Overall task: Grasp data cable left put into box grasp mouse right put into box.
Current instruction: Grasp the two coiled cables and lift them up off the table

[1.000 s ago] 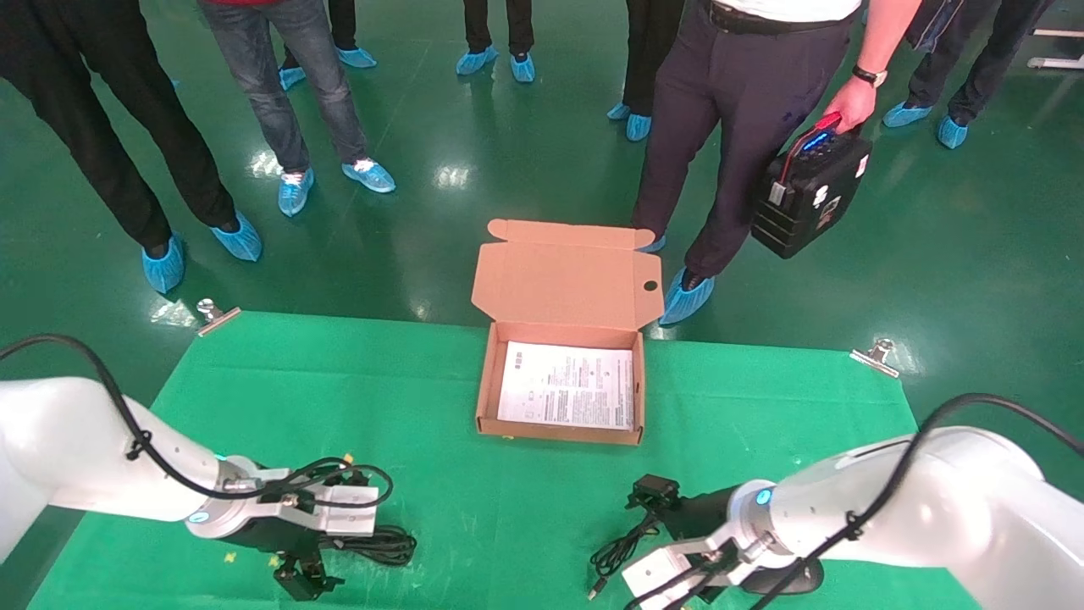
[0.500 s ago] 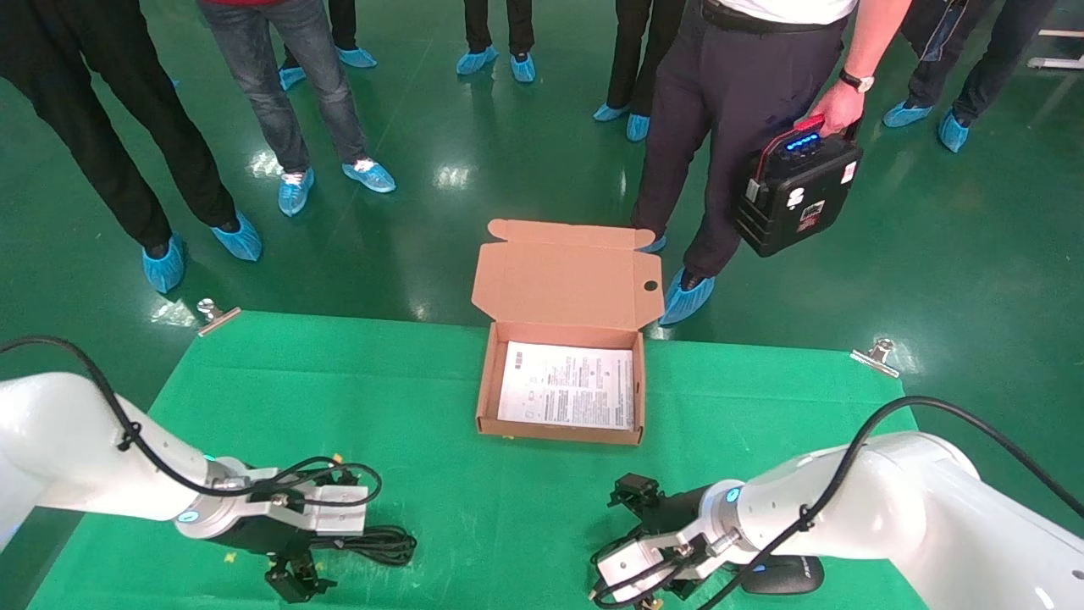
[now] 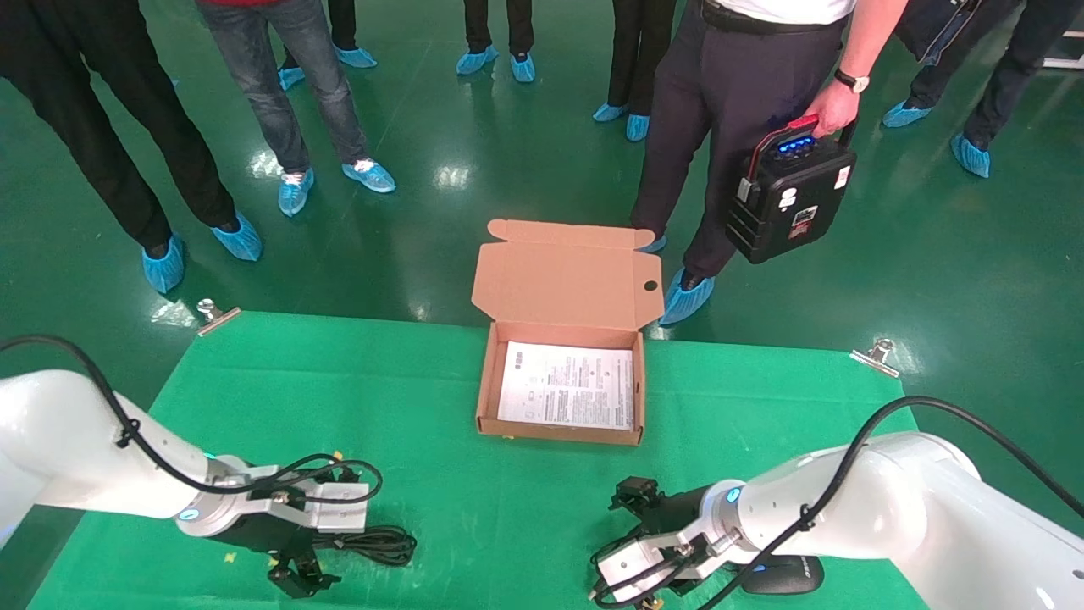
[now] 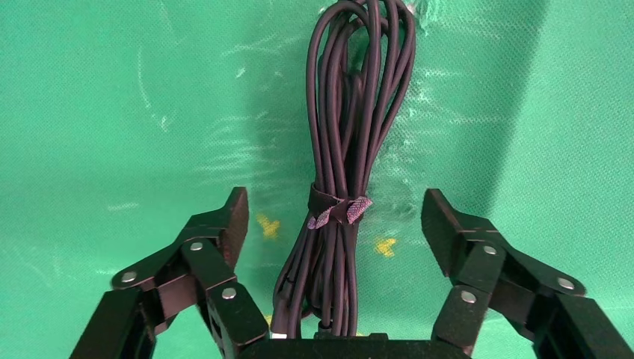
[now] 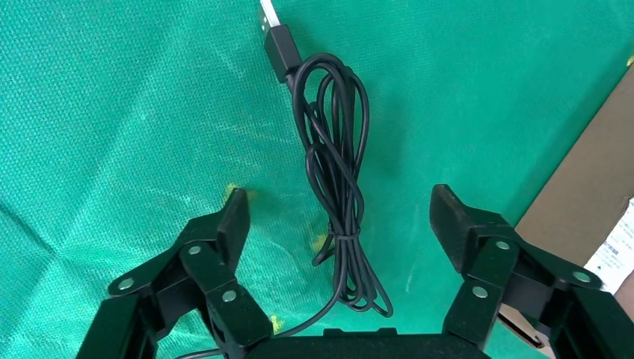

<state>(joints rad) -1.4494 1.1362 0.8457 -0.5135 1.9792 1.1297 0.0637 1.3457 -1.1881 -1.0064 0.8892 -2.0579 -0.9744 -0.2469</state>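
Data cable (image 4: 351, 149) between spread left pincer (image 4: 334, 217) fingers.

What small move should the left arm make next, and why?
Probably lower the left tool straight down and close. Its fingers are open on either side of the bundled data cable, which lies on the green cloth untouched. The box holds only a printed sheet.

On the green-clothed table (image 3: 423, 398) we see the open box (image 3: 561, 424), a bundled data cable (image 3: 381, 545), the mouse (image 3: 783, 574) and its coiled cord (image 5: 336, 172).
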